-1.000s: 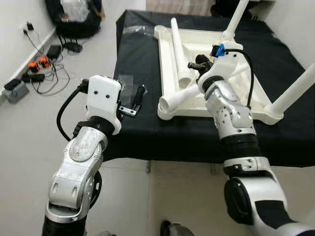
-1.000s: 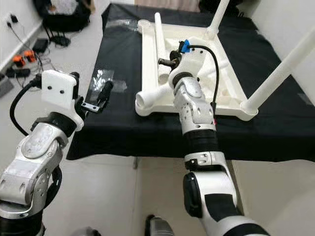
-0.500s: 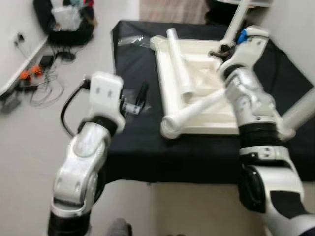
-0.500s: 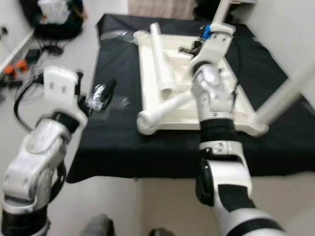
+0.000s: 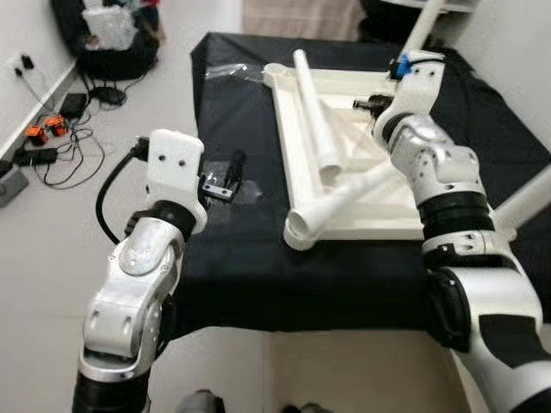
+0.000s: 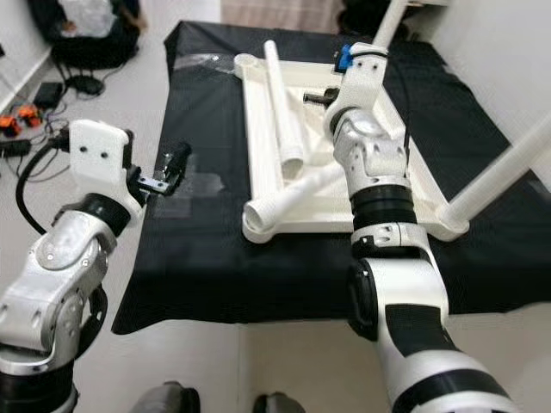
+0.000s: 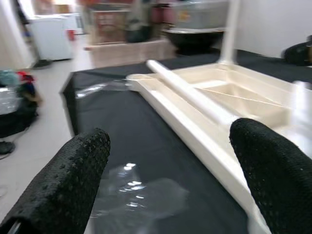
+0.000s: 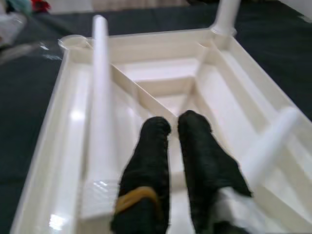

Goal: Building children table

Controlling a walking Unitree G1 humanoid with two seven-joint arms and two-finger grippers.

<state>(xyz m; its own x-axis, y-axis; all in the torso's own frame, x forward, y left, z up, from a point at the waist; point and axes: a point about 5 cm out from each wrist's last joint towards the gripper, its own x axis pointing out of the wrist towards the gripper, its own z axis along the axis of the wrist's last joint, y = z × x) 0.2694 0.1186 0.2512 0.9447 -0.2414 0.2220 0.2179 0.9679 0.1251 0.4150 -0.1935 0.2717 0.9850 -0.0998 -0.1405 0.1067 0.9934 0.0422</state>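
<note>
Right wrist view: right end effector (image 8: 174, 127) closed, empty.

left gripper (image 5: 225, 176): my fingers spread over bare black cloth (image 5: 241, 232); crinkled plastic wrap (image 7: 139, 197) below.
right gripper (image 8: 174, 127): my fingers pressed together above the upturned tabletop (image 5: 297, 163); loose legs (image 5: 314, 129) at 9 and 4 o'clock crowd it.
12 o'clock: open tabletop.

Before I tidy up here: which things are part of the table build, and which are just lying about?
For the build:
upturned white tabletop
two loose white legs
fitted corner legs

Lying about:
clear plastic bag
cables and chargers on the floor
dark bag by the wall
</note>
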